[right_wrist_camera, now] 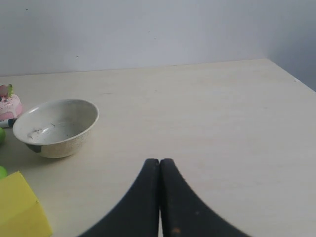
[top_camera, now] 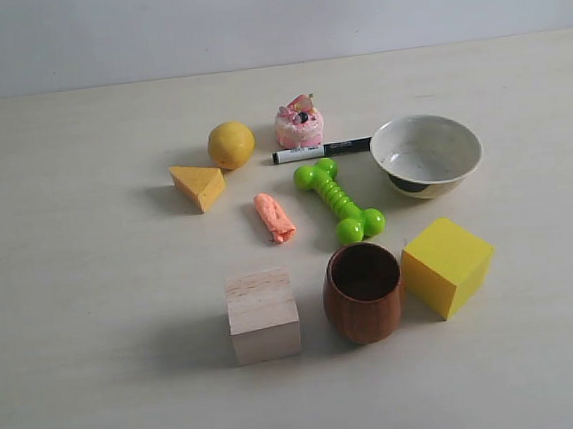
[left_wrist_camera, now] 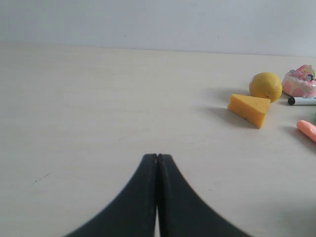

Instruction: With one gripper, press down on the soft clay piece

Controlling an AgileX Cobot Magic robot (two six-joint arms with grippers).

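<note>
The soft clay piece (top_camera: 275, 217) is a small salmon-pink lumpy roll lying on the table between the cheese wedge and the green bone toy. One end of the clay piece (left_wrist_camera: 307, 130) shows at the edge of the left wrist view. Neither arm appears in the exterior view. My left gripper (left_wrist_camera: 157, 156) is shut with nothing in it, well apart from the clay. My right gripper (right_wrist_camera: 159, 160) is also shut and empty over bare table, and the clay does not show in its view.
Around the clay lie a yellow ball (top_camera: 231, 144), cheese wedge (top_camera: 199, 185), frosted cake toy (top_camera: 300, 124), marker (top_camera: 321, 150), green bone toy (top_camera: 340, 200), white bowl (top_camera: 426, 153), yellow cube (top_camera: 447, 266), brown cup (top_camera: 364, 291) and wooden block (top_camera: 262, 315).
</note>
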